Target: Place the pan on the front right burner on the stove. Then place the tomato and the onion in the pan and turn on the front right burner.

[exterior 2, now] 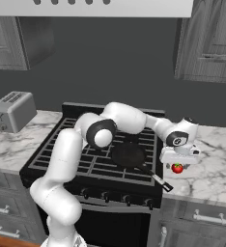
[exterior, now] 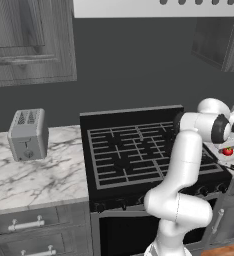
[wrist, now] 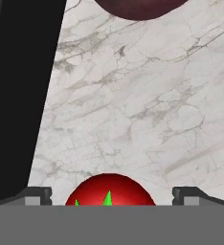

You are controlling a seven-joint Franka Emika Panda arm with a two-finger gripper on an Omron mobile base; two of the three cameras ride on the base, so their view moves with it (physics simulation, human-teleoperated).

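We find the pan (exterior 2: 128, 155) already seated on the front right burner (exterior 2: 134, 166) of the stove (exterior: 139, 150), its handle pointing out toward the marble counter (exterior 2: 216, 164). The step in hand, in our judgement, is the pick of the tomato (wrist: 109, 190). The gripper (wrist: 111, 195) hangs directly over it with its jaws spread wide apart, one fingertip either side, nothing clamped. The onion (wrist: 138, 7) lies farther along the counter, apart from the tomato. We judge the next move calls for a short straight descent, then closing on the tomato's middle without nudging it.
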